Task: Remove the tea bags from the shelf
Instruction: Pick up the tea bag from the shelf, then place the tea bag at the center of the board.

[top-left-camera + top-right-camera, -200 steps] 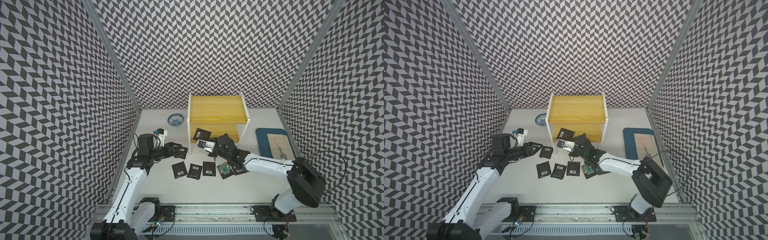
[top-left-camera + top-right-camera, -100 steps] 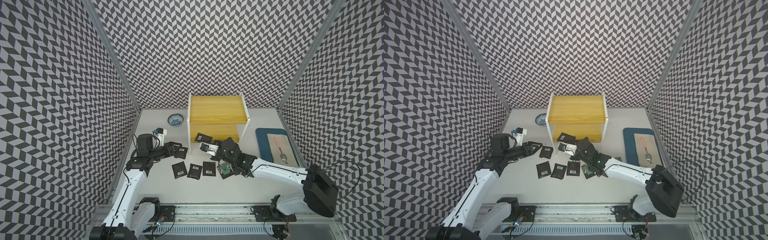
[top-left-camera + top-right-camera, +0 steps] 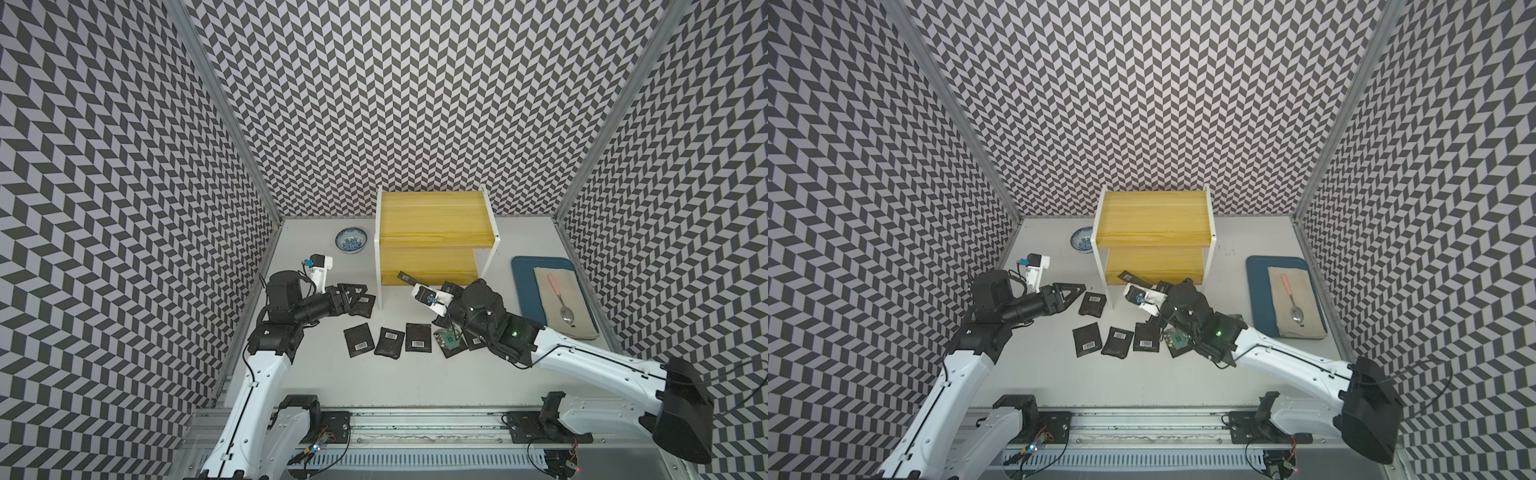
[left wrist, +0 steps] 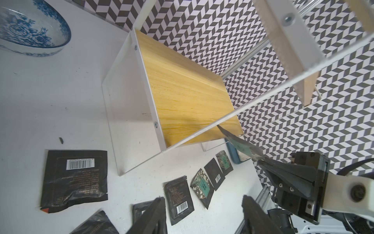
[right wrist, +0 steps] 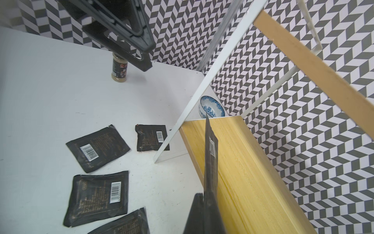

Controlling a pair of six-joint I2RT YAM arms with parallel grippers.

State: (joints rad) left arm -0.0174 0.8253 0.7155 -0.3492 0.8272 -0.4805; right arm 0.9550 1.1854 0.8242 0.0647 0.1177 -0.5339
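R pincer (image 4: pixel 263 162) is clamped tight on one black tea bag (image 3: pixel 405 276), held edge-up at front lip of the shelf (image 3: pixel 432 224) lower board; can't tell if it touches the wood; L pincer (image 4: pixel 203 198) stands wide apart w/ nothing in it, high over the counter (image 3: pixel 332 374) just left of shelf; lone bag (image 3: pixel 365 301) lies beside shelf's left leg; three more bags (image 3: pixel 389 341) sit in a row on counter out front; green-faced bag (image 3: pixel 446 338) lies by R arm.
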